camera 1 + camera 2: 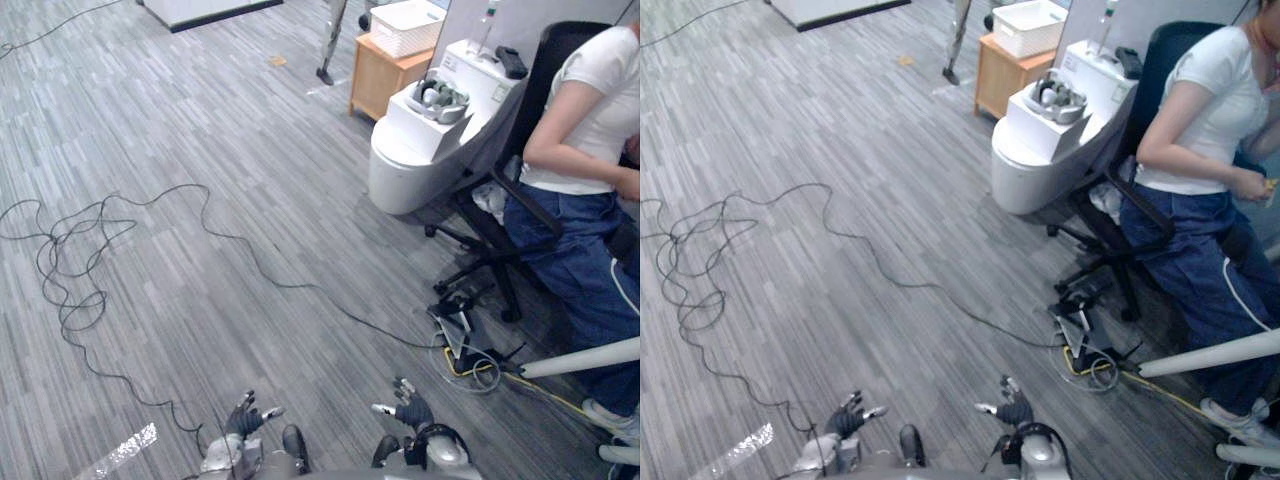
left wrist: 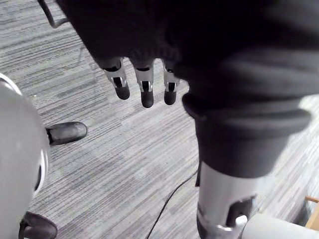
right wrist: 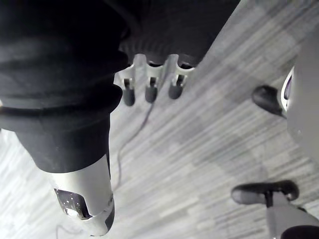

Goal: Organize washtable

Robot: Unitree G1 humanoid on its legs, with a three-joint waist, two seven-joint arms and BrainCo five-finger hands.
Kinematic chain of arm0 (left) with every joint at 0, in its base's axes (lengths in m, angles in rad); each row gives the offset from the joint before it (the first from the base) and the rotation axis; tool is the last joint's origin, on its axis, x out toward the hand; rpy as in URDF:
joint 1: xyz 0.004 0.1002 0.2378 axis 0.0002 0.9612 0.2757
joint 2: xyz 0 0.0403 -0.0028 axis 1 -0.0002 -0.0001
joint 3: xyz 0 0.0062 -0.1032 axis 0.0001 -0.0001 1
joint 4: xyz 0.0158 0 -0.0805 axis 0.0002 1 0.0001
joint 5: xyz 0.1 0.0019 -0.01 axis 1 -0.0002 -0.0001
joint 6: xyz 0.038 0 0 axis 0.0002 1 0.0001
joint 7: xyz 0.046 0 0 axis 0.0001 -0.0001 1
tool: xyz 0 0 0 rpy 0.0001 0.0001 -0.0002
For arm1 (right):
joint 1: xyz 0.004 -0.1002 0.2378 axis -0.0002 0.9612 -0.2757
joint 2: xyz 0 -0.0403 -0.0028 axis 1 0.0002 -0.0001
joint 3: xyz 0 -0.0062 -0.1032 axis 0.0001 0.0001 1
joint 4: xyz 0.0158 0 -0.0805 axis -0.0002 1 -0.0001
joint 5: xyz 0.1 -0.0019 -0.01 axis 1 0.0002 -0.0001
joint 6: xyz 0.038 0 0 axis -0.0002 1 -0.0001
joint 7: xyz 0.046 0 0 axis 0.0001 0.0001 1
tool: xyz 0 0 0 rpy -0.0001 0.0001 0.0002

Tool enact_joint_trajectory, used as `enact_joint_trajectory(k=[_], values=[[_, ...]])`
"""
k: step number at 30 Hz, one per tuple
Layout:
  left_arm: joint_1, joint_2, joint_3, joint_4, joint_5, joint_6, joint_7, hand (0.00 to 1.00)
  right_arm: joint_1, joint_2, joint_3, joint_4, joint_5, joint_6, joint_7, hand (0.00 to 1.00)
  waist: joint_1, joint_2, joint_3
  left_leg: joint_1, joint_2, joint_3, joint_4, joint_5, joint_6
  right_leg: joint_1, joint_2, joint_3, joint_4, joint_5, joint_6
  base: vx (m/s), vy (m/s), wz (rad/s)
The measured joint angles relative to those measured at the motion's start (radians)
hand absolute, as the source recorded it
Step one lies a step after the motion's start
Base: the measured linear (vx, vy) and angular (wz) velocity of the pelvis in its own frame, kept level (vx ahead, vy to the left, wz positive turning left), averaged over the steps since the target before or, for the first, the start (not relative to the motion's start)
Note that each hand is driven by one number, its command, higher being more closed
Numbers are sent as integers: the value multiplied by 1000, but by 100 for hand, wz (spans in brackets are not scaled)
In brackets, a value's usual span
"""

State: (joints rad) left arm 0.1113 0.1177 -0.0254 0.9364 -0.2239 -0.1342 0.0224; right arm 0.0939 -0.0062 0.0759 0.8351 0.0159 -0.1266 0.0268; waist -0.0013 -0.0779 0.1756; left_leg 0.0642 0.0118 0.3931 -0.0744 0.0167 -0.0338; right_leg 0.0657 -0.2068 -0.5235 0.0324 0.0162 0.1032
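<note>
The floor (image 1: 250, 150) is grey with fine stripes. The toilet (image 1: 400, 170) and the latticed basket (image 1: 405, 25) are white, the cabinet (image 1: 375, 75) is light brown and the chair (image 1: 560, 45) is black. The person (image 1: 600, 90) wears a white shirt and dark-blue trousers.

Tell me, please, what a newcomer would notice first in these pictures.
A white toilet stands on the carpet at the upper right, a white box on it. Beside it a person in a white shirt sits on a black chair. The left hand and right hand hang open and empty at the bottom edge.
</note>
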Motion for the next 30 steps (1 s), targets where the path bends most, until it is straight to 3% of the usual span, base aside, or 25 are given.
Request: enact_joint_trajectory(k=[3,5,7,8,9,11,13,16,19,20,21,22,23,25,28,29,30], values=[[12,3,37,9,-2,2,0,0,0,-2,5,4,-1,0,1,0,17,-4,1,-8,-12,6,10,-23,32,-29,-14,23,40,-22,11,-21,38,-13],[15,4,40,-1,-2,1,-3,0,3,-5,5,3,-9,1,3,0,13,-12,8,-27,-29,-16,53,-59,64,-74,-78,28,186,-92,32,15,62,24],[16,2,37,-1,-2,1,-2,0,5,-14,3,-2,-13,1,8,0,10,-10,10,-24,-41,-53,69,-88,84,-98,-118,51,305,-114,23,37,57,48],[17,-1,36,-2,-1,1,-2,0,-4,-25,2,-12,-15,1,19,0,-1,8,24,-6,-37,-109,86,-99,101,-172,-138,126,472,-128,-24,143,68,77],[17,0,36,-4,-4,1,-2,0,-8,-27,3,-22,-15,1,20,0,-14,22,29,-14,-12,-142,112,-112,103,-205,-96,199,478,-190,-22,153,50,86],[16,1,37,-3,-22,0,-2,0,-9,-29,14,-27,-13,-1,20,0,-12,25,34,-14,16,-199,140,-136,100,-264,-47,263,474,-213,-12,197,-5,80],[12,1,36,4,-23,-1,-1,0,-5,-38,19,-43,-4,-2,22,0,-17,27,39,-14,34,-256,182,-169,90,-327,-19,311,451,-207,-1,240,-39,91],[12,5,40,17,-21,-1,1,0,14,-42,19,-70,13,-3,21,0,-30,17,39,15,34,-366,231,-214,30,-348,1,423,343,-176,36,304,-166,133],[30,6,77,6,-23,-2,0,0,28,-37,24,-88,13,-3,33,0,-37,5,26,12,48,-482,283,-273,-33,-350,13,384,357,-145,-9,429,-368,144],[31,16,91,4,-27,0,2,0,33,-25,25,-92,13,-3,41,0,-38,-17,13,-18,55,-485,345,-292,-63,-352,26,389,363,-93,-11,365,-325,94],[30,0,101,5,-36,2,2,0,18,-33,22,-101,14,-5,38,0,-33,24,14,-57,100,-469,414,-302,-81,-348,57,344,374,-87,-40,427,-391,80],[29,-19,113,5,-45,4,2,0,20,-43,21,-115,16,-9,35,0,-32,46,16,-96,131,-437,484,-290,-101,-333,80,328,362,-100,-60,391,-350,26],[22,-41,128,4,-52,6,2,0,19,-53,21,-120,22,-19,34,0,-28,62,26,-125,160,-390,573,-259,-150,-291,99,323,334,-111,-79,379,-339,12],[22,-44,120,-3,-50,4,2,0,37,-65,19,-105,22,-17,31,0,-33,58,34,-122,166,-333,572,-270,-146,-201,97,303,276,-116,-86,310,-258,18],[22,-46,97,-24,-49,-1,2,0,63,-76,-5,-102,21,-17,18,0,-40,62,33,-135,145,-187,430,-262,-144,-98,79,260,189,-115,-86,214,-159,34],[19,-51,92,-25,-49,-2,0,0,70,-81,-6,-101,21,-17,18,0,-40,71,28,-149,143,-150,372,-237,-139,-83,81,236,164,-115,-86,126,-23,42],[17,-58,89,-24,-48,-1,1,0,70,-88,-12,-94,20,-17,18,0,-40,87,26,-171,147,-107,305,-128,-116,-65,94,212,138,-114,-80,97,14,34]])
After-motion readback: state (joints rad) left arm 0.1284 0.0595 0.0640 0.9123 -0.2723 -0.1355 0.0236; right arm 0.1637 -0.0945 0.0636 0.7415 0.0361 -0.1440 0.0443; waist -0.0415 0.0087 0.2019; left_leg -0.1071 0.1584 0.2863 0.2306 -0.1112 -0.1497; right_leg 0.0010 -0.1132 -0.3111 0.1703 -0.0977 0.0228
